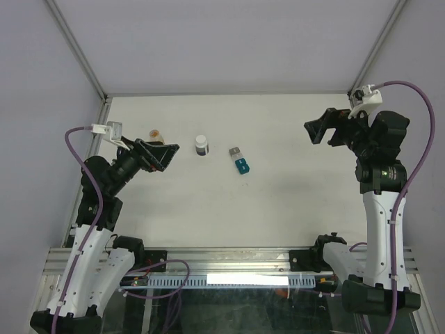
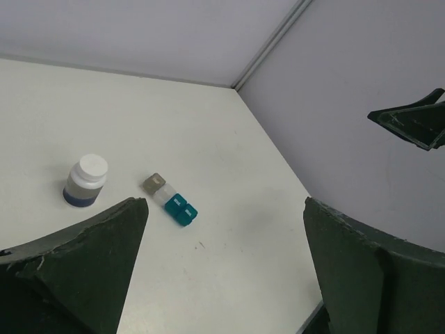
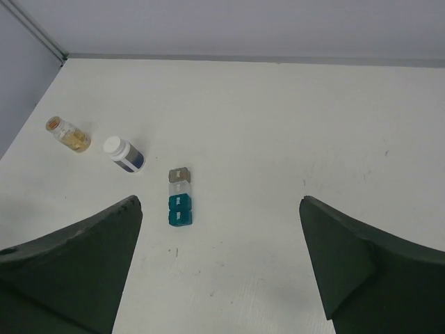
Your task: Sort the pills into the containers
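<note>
Teal oblong box (image 3: 179, 210) and grey cube (image 3: 180, 174) lie aligned, perhaps joined.

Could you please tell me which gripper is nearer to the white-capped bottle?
Left. The left gripper is just to the left of the white-capped bottle; the right gripper is far off to its right.

The worktop (image 1: 278, 209) is showing a matt white surface, faintly scuffed. The teal container (image 3: 180, 209) is looking like smooth, slightly glossy plastic, and the grey container (image 3: 179, 175) is looking duller. The white-capped bottle (image 3: 125, 154) is wearing a smooth plastic lid, while the amber bottle (image 3: 68, 134) is appearing clear and shiny. The left pincer (image 2: 224, 209) and right pincer (image 3: 221, 205) are presenting dark, matt fingers (image 2: 76, 271) with rough edges. The rail (image 1: 229, 259) is gleaming like bare metal.
</note>
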You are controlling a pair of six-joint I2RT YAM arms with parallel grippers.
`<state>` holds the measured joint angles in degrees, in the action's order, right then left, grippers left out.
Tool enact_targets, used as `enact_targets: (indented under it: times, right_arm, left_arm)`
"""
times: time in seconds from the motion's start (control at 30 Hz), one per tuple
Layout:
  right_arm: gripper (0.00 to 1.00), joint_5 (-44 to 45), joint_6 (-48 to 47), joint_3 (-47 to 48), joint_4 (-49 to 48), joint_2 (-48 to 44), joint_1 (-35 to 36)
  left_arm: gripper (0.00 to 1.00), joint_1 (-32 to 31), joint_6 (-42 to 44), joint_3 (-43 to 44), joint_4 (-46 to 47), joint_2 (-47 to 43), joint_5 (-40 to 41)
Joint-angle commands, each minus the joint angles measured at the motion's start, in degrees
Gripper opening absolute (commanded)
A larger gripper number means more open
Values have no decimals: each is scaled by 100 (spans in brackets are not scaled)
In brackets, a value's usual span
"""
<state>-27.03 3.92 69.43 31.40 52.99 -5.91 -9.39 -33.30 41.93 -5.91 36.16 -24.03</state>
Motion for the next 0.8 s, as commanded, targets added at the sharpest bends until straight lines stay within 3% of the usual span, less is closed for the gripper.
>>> enact_targets:
  times: [0.0,0.23,0.37,0.43,0.53,0.67,0.77]
  right_arm:
    - [100,-207,135,17,-423,-53,-28]
    - [100,-1123,131,-478,-771,37,-21]
    - [100,-2299,-651,-1038,-1161,92,59]
    - [100,-2382,-1122,-1175,-1127,222,321]
    - [100,-1724,-1644,-1278,-1040,474,895]
    - [100,-1690,-1727,-1275,-1033,966,1139]
    - [100,-1575,-2479,-964,-466,1462,1544]
  left_arm:
    - [99,-18,-378,-327,799,-233,-205]
    - [99,-13,-1372,-1221,2155,-182,-481]
    - [99,-20,-1524,-1288,2206,143,-710]
    - [99,-158,-1411,-1295,2173,309,-646]
    - [99,-1088,-745,-1109,1645,563,310]
    - [99,-3013,235,-667,833,1149,2505]
    - [99,-3569,418,-705,942,1427,2881]
